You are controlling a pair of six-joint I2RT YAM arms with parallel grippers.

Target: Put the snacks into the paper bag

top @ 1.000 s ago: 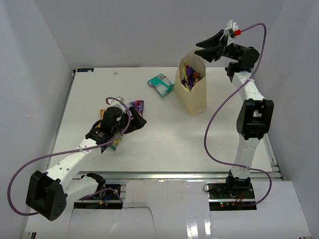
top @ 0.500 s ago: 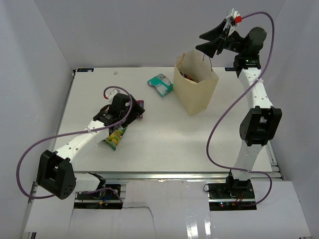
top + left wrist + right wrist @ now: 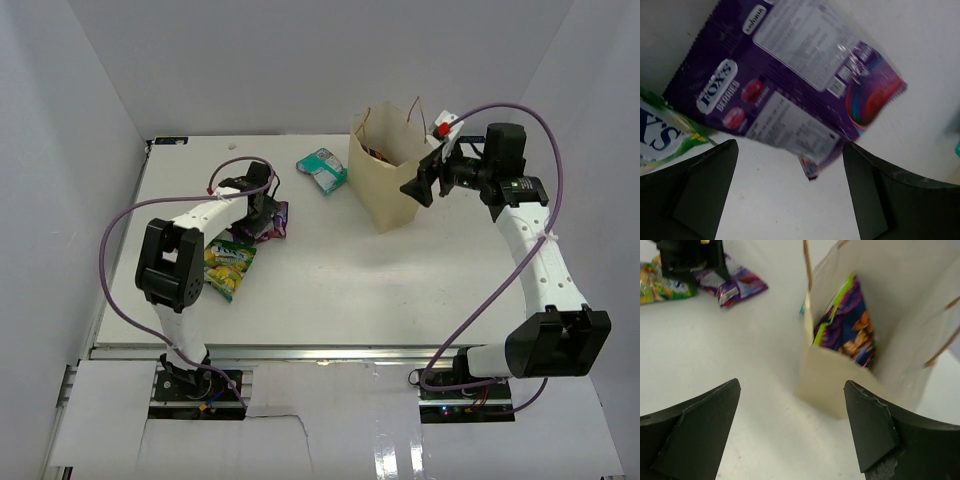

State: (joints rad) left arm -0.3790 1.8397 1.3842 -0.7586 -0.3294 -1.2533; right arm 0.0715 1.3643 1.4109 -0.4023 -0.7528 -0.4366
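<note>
Toward the upper middle of the top view, we see the paper bag (image 3: 385, 185) standing upright on the tabletop (image 3: 330, 290), its mouth open. Our right wrist view shows the large dark purple bag (image 3: 847, 327) already inside it. The right end effector (image 3: 422, 182) sits at the bag's right side near the mouth, fingers spread wide and empty. At centre left, the left end effector (image 3: 262, 203) is likewise spread wide, holding nothing, poised over the small purple-white packet (image 3: 790, 85), which lies flat. The green-yellow packet (image 3: 230, 268) lies just below and left of it, and the teal-white packet (image 3: 322, 168) rests just left of the paper bag.
</note>
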